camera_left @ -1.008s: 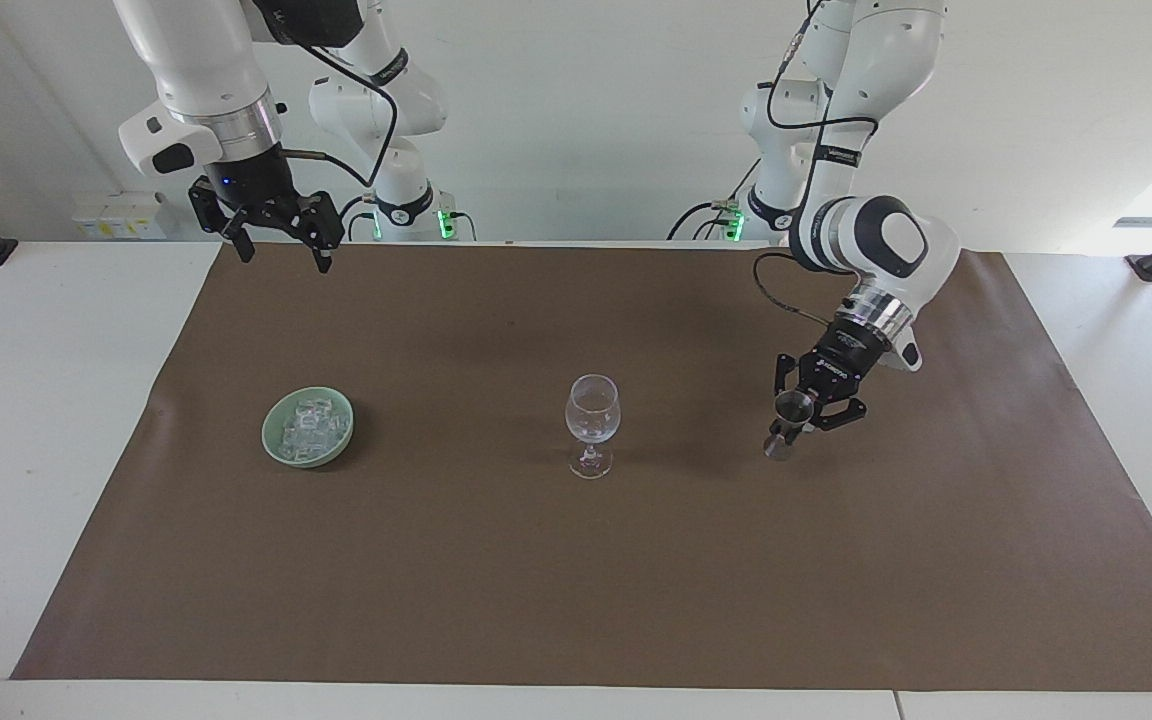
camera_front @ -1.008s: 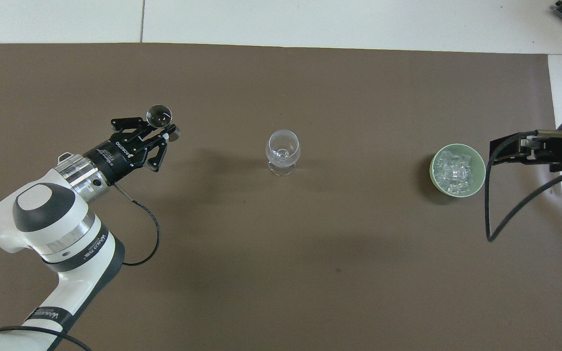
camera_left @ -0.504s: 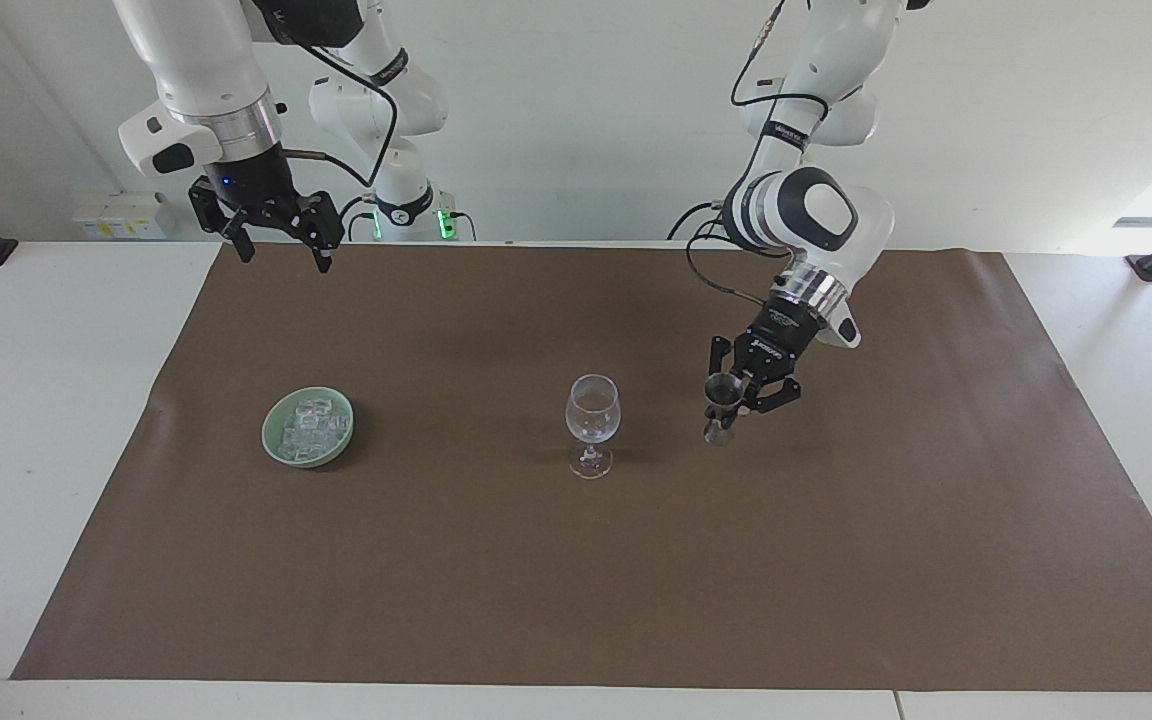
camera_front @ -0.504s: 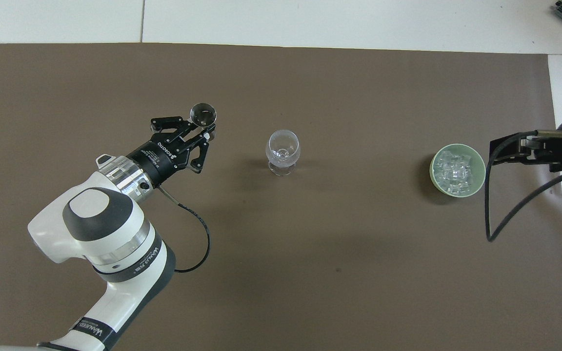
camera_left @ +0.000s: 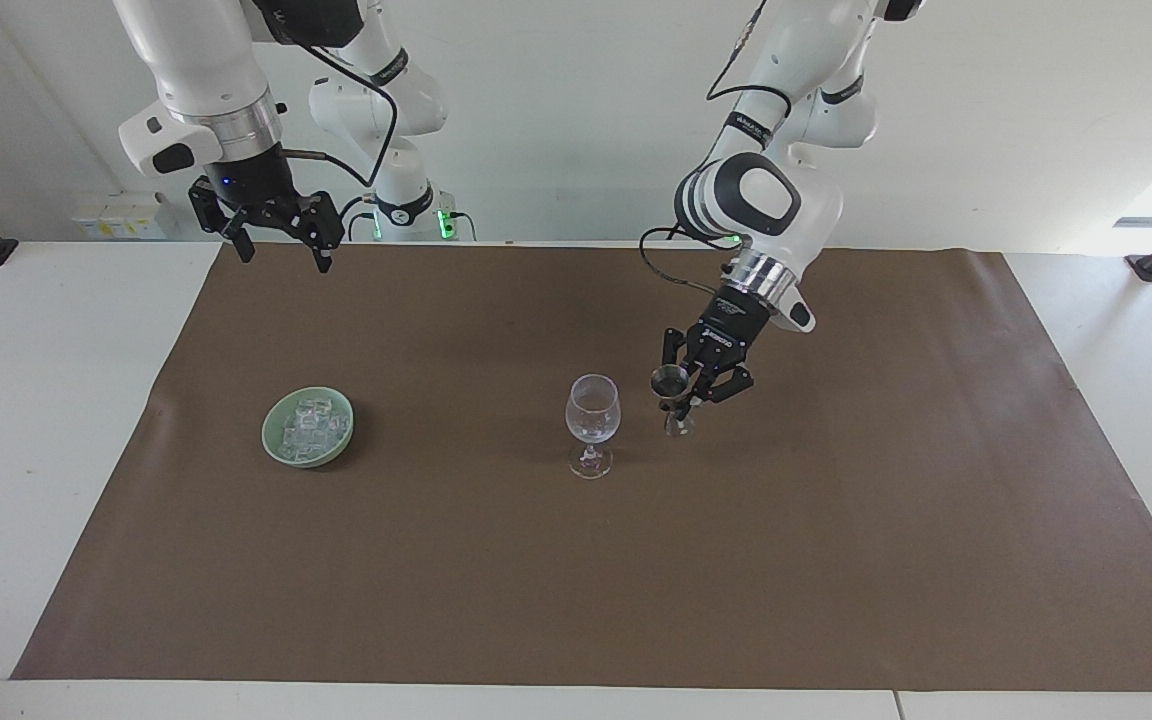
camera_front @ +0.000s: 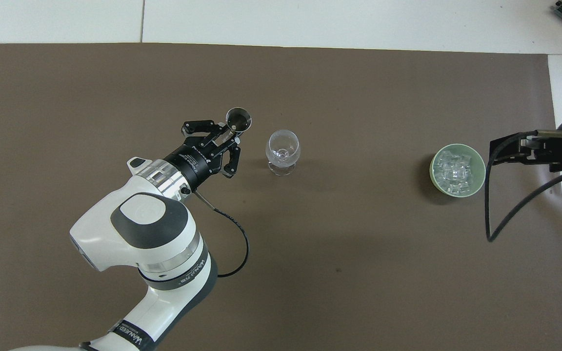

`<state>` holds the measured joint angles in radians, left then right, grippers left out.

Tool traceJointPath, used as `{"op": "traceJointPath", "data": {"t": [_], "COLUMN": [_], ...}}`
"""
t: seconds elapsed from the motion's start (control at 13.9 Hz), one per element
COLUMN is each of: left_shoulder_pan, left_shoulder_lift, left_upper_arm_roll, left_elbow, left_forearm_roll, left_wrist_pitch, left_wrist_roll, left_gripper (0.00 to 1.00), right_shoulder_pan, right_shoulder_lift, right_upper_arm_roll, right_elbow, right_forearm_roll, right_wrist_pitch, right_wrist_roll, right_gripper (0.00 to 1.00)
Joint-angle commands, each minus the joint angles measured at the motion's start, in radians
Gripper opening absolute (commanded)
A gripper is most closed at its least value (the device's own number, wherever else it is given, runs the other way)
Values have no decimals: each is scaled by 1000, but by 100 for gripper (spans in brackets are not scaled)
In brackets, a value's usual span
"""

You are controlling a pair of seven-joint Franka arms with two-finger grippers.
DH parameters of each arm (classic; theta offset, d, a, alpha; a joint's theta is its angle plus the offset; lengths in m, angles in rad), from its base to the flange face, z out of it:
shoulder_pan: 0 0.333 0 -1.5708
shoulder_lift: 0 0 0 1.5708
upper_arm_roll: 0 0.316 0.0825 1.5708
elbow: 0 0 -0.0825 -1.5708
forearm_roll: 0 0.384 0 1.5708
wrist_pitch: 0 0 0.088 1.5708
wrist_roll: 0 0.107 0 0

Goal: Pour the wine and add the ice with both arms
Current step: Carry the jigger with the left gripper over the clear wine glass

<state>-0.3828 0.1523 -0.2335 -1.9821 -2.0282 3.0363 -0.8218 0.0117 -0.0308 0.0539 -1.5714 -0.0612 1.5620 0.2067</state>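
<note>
A clear stemmed wine glass [camera_left: 593, 408] [camera_front: 283, 146] stands upright mid-mat. Beside it, toward the left arm's end, my left gripper [camera_left: 688, 395] [camera_front: 232, 134] hangs over the mat, shut on a small metal jigger [camera_left: 671, 383] [camera_front: 238, 118] that is roughly upright, its mouth higher than the glass's rim. I see no wine; the jigger looks empty. The ice [camera_left: 314, 420] [camera_front: 454, 169] lies heaped in a green bowl [camera_left: 268, 432] [camera_front: 432, 168] toward the right arm's end. My right gripper [camera_left: 284, 258] [camera_front: 498, 148] waits raised and open near the mat's edge at the right arm's end.
A brown mat [camera_left: 576, 580] [camera_front: 310, 273] covers most of the white table [camera_left: 46, 420]. A black cable [camera_front: 493, 214] loops down from the right arm beside the bowl.
The left arm has swung the jigger across the mat from the left arm's end to just beside the wine glass. The right arm, glass and bowl have not moved.
</note>
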Motion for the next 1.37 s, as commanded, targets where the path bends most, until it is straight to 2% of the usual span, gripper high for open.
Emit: {"op": "traceJointPath", "data": {"t": [0.0,0.58,1.3], "left_shoulder_pan": [-51,-99,-136], "left_shoulder_lift": [39,95,96], "left_upper_arm_roll": [10,10,10], "left_elbow": [66,143,132], "left_forearm_roll": [11,126,172], "left_wrist_pitch": [81,200,228], "left_wrist_roll": [1,6,139], "left_gripper": [0,0,0], "right_shoulder_pan": [-7,-7,-7], "right_shoulder_lift": [-23,-23,-23], "right_upper_arm_roll": [3,3,3], "right_elbow": [-22,-22,-22], "right_forearm_roll": [4,4,4], "right_wrist_pitch": [-8,-8,-8], "right_wrist_roll": [-27,-27,-27], "right_gripper": [100,100,100]}}
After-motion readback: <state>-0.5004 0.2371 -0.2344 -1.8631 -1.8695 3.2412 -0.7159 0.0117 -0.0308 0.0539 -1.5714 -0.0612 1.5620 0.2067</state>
